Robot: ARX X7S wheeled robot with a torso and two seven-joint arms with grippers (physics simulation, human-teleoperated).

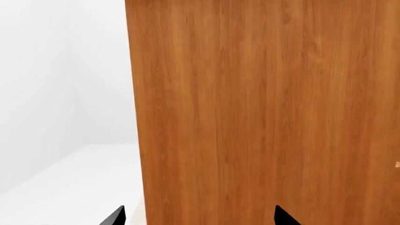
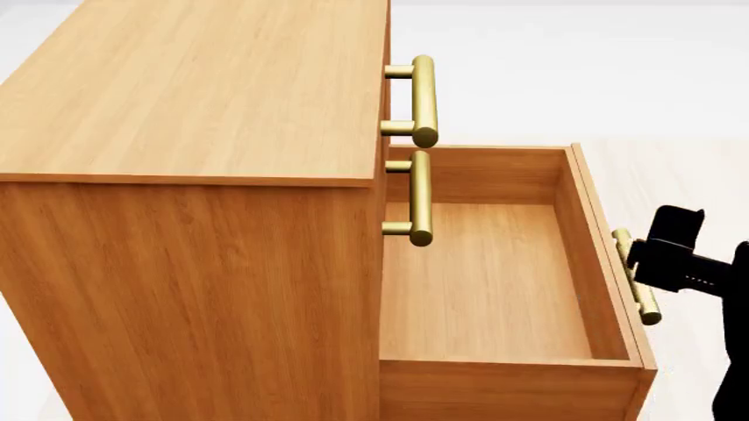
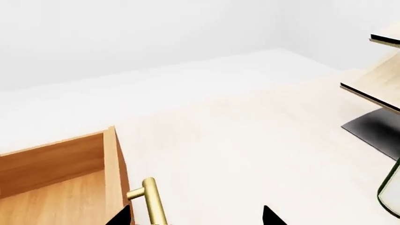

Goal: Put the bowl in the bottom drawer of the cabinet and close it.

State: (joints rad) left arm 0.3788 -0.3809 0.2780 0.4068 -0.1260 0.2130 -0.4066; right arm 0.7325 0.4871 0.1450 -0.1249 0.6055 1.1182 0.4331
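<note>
From my seat the right gripper (image 2: pixel 655 263) sat just beside the bottom drawer's brass handle (image 2: pixel 636 278), fingers spread either side of it, holding nothing. The bottom drawer (image 2: pixel 492 289) stood pulled well out of the cabinet (image 2: pixel 188 96) and had nothing in it. The left gripper (image 1: pixel 196 216), tips apart too, faced the cabinet's side. No bowl in any view, so I figured finding and grabbing it came next.

The cabinet (image 2: pixel 188 175) runs off the head view's left and bottom edges. The right gripper (image 2: pixel 685 254) is cut by the right edge, perhaps open. A rack (image 3: pixel 381 70) shows only partly.
</note>
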